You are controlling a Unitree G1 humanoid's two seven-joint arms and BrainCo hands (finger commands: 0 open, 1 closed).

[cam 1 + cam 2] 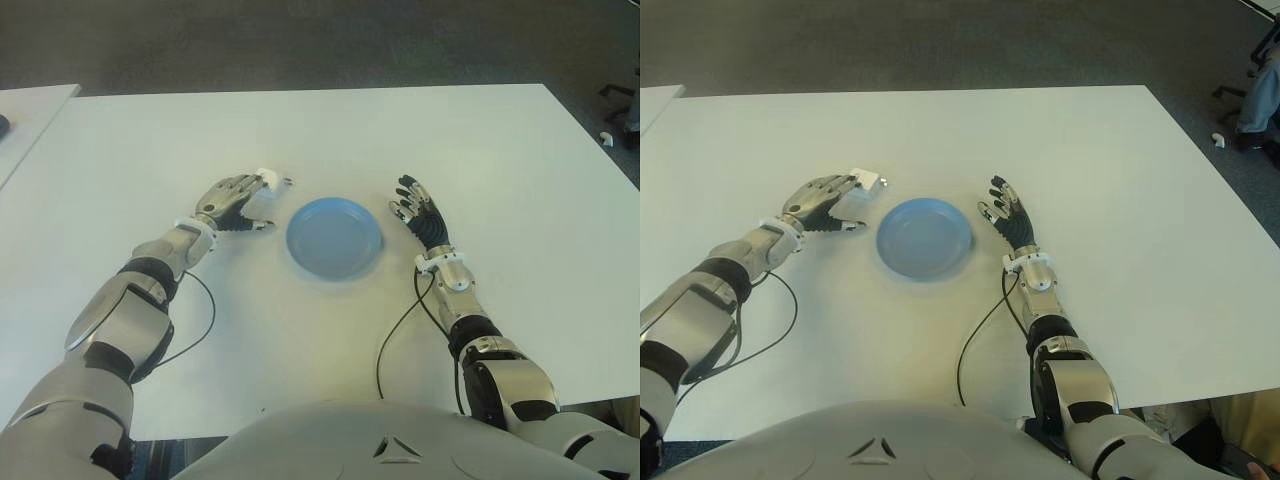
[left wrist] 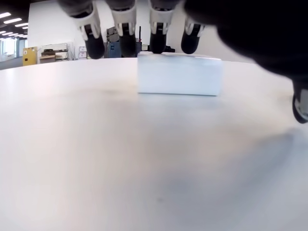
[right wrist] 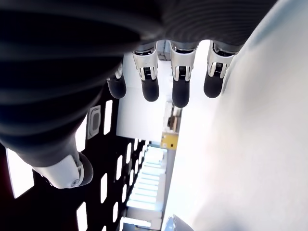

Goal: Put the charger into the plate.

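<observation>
White table (image 1: 400, 130): blue plate (image 1: 334, 240), white charger (image 2: 179, 75).

Your left robot hand (image 1: 232, 200) reaches forward over the tabletop (image 1: 480, 160), left of its middle, palm down. Its fingers (image 2: 122, 29) stretch ahead, gently bent, and their tips reach the top edge of the charger (image 2: 179, 74); the thumb sits apart at the side, so you have no closed grip yet. The left forearm angles in from the near left edge, elbow bent.

Your right robot hand (image 1: 418, 210) shows right of the middle, tilted on edge with its fingers (image 3: 179, 72) gently curled, loosely spread and holding nothing. The right forearm runs back toward the near edge, elbow tucked by the torso.
</observation>
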